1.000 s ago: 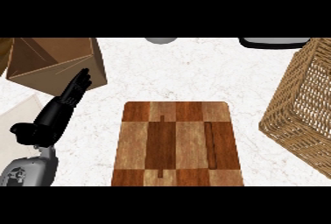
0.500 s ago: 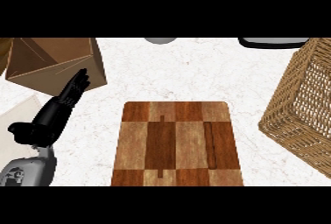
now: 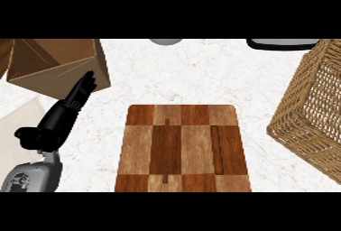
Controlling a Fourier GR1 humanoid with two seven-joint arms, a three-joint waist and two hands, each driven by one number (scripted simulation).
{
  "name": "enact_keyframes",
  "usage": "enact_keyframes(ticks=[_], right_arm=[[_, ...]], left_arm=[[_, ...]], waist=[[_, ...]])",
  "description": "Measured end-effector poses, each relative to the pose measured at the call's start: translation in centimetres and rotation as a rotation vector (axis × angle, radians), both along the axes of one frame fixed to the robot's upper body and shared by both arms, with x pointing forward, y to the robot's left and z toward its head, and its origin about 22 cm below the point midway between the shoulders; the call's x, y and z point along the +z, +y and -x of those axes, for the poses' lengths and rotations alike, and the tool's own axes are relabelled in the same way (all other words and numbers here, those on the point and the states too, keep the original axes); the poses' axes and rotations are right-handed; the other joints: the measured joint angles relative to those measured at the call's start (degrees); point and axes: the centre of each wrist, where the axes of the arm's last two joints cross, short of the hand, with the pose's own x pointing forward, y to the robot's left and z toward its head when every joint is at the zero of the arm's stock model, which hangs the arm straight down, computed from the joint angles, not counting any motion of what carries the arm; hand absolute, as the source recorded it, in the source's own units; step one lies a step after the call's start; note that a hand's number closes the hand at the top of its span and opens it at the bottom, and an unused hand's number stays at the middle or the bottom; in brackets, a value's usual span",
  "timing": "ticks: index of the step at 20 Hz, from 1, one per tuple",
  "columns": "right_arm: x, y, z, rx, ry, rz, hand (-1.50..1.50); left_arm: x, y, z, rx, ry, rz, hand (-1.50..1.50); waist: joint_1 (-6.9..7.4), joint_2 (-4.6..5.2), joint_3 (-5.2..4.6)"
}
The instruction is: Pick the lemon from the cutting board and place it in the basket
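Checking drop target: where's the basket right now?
Head view: the basket sits at the right edge of the counter, just right of the cutting board.

Checkered wooden cutting board (image 3: pixel 183 149) flat at counter centre, woven wicker basket (image 3: pixel 310 108) at right edge

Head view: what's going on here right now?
Nothing is being handled in view. The left hand rests open, fingers up, at the view's left, beside the wooden cutting board. The board's top is bare; no lemon shows anywhere. The wicker basket stands at the right edge, its inside partly hidden from view. A brown cardboard box sits at upper left. The right hand is not in view.
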Motion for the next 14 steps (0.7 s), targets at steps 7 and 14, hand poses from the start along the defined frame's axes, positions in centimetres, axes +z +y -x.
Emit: enact_keyframes(ticks=[7, 14], right_arm=[[-0.7, -3.2, 0.3, -0.033, -0.096, -0.027, -1.50], [0.4, -3.8, -0.6, 0.011, -0.142, -0.004, -1.50]], left_arm=[[0.4, -0.2, -0.2, -0.004, 0.002, -0.002, 0.00], [0.1, 0.3, 0.0, 0.006, 0.000, -0.001, 0.00]], waist=[[-0.06, -0.05, -0.01], [-0.02, -0.07, -0.02]])
